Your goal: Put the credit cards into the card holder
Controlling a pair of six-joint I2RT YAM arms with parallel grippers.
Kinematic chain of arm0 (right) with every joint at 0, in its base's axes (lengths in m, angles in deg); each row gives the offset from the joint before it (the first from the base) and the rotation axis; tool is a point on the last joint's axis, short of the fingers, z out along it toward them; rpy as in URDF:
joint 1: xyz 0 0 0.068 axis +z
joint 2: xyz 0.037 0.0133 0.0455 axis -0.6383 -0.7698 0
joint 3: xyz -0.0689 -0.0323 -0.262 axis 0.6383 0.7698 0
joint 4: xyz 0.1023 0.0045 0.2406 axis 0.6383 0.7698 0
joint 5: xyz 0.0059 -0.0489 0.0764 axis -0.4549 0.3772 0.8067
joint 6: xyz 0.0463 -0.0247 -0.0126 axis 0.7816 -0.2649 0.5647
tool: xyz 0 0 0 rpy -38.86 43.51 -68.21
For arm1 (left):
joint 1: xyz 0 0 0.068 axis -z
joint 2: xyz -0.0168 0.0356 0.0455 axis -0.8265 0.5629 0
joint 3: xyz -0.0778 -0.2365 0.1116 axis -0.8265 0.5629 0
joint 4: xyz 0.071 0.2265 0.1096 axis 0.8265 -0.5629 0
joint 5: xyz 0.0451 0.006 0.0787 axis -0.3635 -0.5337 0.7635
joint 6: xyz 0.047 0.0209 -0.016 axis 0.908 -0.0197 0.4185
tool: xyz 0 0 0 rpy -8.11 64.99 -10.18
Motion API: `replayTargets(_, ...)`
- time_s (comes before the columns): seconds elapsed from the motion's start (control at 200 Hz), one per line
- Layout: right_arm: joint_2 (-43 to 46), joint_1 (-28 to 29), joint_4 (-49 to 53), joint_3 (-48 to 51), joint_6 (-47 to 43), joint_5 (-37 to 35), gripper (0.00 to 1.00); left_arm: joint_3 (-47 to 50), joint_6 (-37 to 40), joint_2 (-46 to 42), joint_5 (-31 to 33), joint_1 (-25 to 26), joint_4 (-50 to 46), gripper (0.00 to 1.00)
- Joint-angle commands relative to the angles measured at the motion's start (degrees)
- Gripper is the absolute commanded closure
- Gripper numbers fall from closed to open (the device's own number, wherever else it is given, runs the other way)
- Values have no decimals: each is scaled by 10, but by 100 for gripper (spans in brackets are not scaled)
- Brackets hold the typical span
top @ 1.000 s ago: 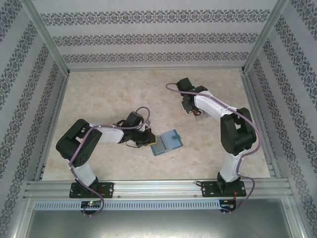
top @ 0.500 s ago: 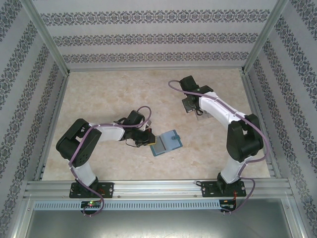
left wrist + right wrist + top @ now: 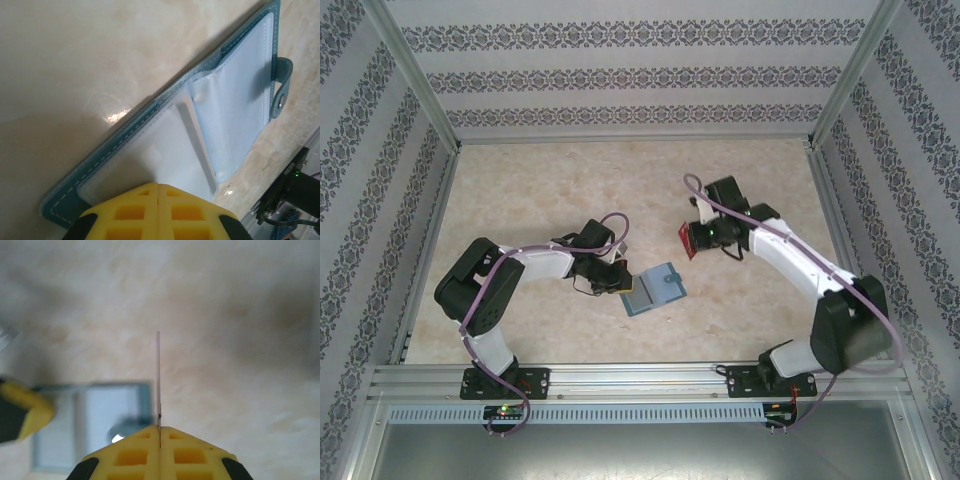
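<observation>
the red credit card, thin rigid plastic, is clamped edge-on in the right gripper near the open card holder; pinched at one edge, it may pivot or miss the narrow sleeve mouth. the teal stitched card holder, with glossy limp sleeves, lies on the marbled table, one edge pinched by the left gripper.

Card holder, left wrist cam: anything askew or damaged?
No damage visible. The card holder lies open, the shut left gripper at its near edge. One clear sleeve bulges up instead of lying flat, looking puckered; the snap tab hangs free off one side.
</observation>
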Motion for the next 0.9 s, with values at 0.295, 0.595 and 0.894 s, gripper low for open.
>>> replayTargets(0.295, -53, -10, -139, 132, 76, 349, 100, -33, 85, -14, 47, 4, -138, 82)
replayTargets(0.595, -135, -9, -165, 121, 67, 392, 100, -26, 91, -54, 73, 2, -180, 72)
replayTargets(0.894, -179, -5, -202, 118, 75, 403, 100, 28, 78, -101, 106, -9, -185, 72)
